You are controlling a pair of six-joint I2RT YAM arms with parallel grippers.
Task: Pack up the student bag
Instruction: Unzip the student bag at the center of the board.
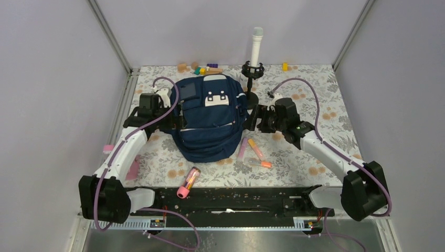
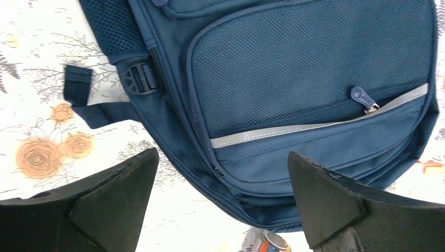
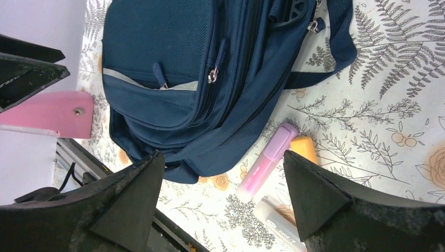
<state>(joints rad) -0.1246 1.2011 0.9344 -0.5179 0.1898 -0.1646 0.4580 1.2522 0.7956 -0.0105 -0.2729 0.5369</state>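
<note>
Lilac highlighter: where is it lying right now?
In the top view, the lilac highlighter lies on the table just right of the student bag, with an orange marker on its other side.

The left gripper (image 2: pixel 223 155) hangs with its two black fingers (image 2: pixel 113 194) spread wide over the student bag (image 2: pixel 315 68). The bag lies on the flowered surface (image 2: pixel 31 105), mesh pocket up, with a zipper pull (image 2: pixel 363 98) beside the grey reflective strip (image 2: pixel 294 129). A dark strap (image 2: pixel 105 113) and a buckle (image 2: pixel 140 79) sit at its side.
</note>
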